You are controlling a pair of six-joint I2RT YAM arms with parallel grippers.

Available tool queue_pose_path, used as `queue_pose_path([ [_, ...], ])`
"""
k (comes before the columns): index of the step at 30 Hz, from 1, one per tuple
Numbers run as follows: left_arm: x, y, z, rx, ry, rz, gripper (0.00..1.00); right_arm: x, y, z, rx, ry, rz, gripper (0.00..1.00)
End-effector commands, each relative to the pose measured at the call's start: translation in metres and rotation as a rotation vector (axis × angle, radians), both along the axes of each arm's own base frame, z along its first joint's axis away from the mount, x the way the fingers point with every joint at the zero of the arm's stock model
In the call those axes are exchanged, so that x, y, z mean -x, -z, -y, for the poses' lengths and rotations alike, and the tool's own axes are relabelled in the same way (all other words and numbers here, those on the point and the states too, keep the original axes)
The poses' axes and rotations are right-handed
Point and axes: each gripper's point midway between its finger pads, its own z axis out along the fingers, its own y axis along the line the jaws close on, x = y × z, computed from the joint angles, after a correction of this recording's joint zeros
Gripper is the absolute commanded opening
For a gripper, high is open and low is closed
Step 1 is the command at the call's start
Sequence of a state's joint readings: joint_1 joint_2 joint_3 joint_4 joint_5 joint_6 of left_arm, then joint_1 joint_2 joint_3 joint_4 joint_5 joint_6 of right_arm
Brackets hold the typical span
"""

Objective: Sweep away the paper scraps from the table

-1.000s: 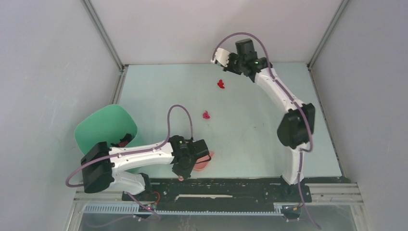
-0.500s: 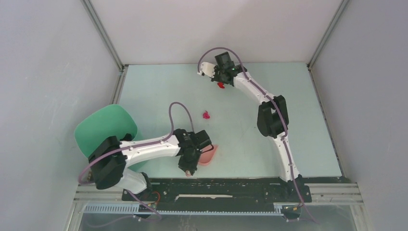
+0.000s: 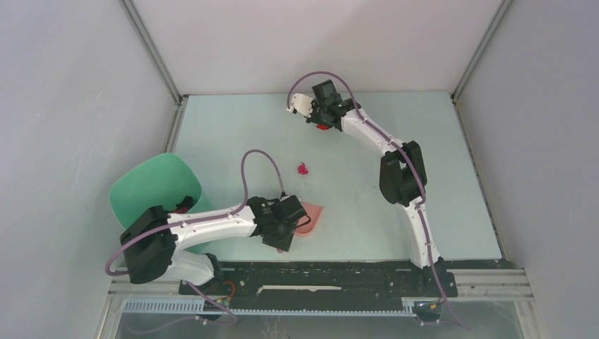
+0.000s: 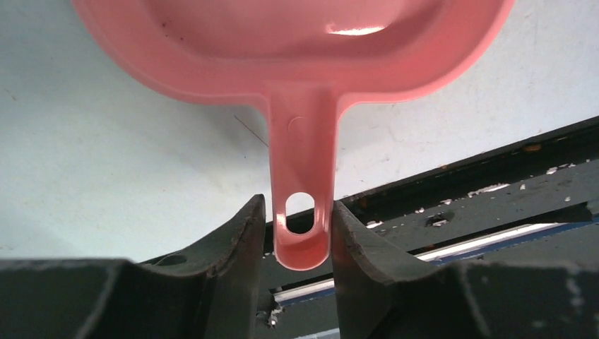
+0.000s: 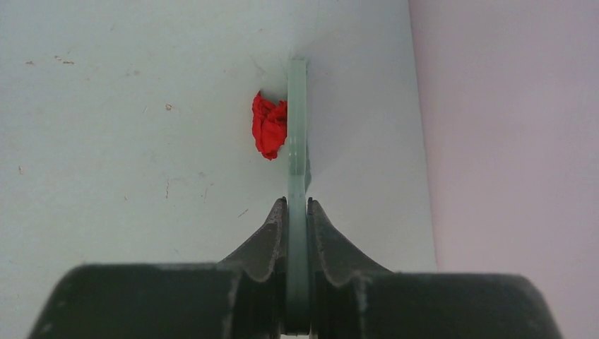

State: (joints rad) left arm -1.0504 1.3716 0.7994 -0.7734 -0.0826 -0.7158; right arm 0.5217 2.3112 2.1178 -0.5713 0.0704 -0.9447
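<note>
Right gripper [image 5: 296,203] clamped on green brush [image 5: 297,120]; red paper scrap [image 5: 268,128] lies on the bench [image 5: 141,106] just ahead, touching the brush's left face. Scrap judged featherlight, soft, apt to skitter: push it, no pinching. Left gripper [image 4: 297,208] opening around pink dustpan's handle.

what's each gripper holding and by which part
The left gripper is opening around the pink dustpan's handle end; right gripper clamps the green brush by its thin handle.

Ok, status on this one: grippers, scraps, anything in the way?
Left gripper opening around pink plastic dustpan handle. Right gripper shut on thin pale-green brush, edge against red crumpled paper scrap. Magenta scrap lies apart, untouched. No obstruction seen.
</note>
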Motion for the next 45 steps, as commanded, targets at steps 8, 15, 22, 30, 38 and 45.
queue_pose_path([
  [8, -0.009, 0.007, 0.011, 0.046, 0.031, 0.118, 0.25, 0.001, -0.033, -0.001, -0.115, 0.070, 0.009, 0.00],
  [15, -0.009, -0.020, -0.004, -0.025, -0.073, 0.119, 0.00, 0.022, -0.015, -0.013, -0.107, 0.044, -0.051, 0.00],
  [22, 0.011, -0.022, 0.000, -0.006, -0.068, -0.036, 0.00, 0.067, -0.010, -0.035, -0.117, -0.004, -0.122, 0.00],
  [30, 0.005, -0.008, -0.006, -0.021, -0.087, -0.072, 0.00, 0.144, -0.004, -0.068, -0.149, -0.115, -0.267, 0.00],
  [38, -0.006, 0.005, -0.008, -0.040, -0.074, -0.078, 0.00, 0.211, -0.013, -0.077, -0.200, -0.158, -0.475, 0.00],
  [45, -0.013, 0.007, -0.001, -0.034, -0.056, -0.057, 0.00, 0.260, -0.033, -0.078, -0.275, -0.170, -0.641, 0.00],
])
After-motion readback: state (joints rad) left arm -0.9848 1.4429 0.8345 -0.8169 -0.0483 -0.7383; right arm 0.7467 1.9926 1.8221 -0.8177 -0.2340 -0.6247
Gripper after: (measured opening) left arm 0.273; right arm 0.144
